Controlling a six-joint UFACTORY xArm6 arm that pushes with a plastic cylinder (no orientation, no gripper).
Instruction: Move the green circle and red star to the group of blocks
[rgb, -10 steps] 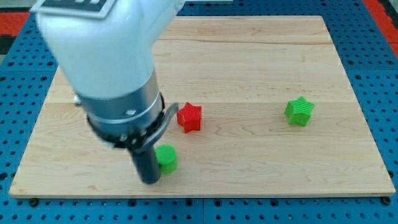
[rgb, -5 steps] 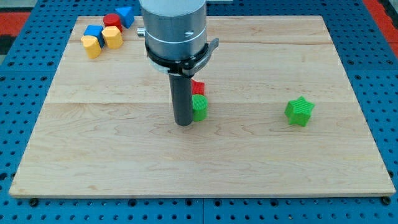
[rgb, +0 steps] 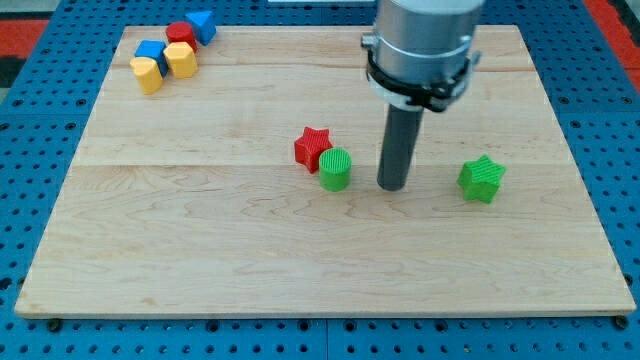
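Observation:
The green circle (rgb: 336, 169) stands near the board's middle, touching the red star (rgb: 312, 148) at its upper left. My tip (rgb: 392, 187) rests on the board just right of the green circle, with a small gap between them. The group of blocks sits at the view's top left: a blue block (rgb: 202, 25), a red block (rgb: 180, 33), a blue block (rgb: 151, 52), a yellow block (rgb: 181, 59) and a yellow block (rgb: 146, 75).
A green star (rgb: 481, 179) lies to the right of my tip. The wooden board (rgb: 300, 260) lies on a blue pegboard surface.
My tip has moved from the left side of the green circle to its right side. The green circle and red star shifted up and right from the lower middle.

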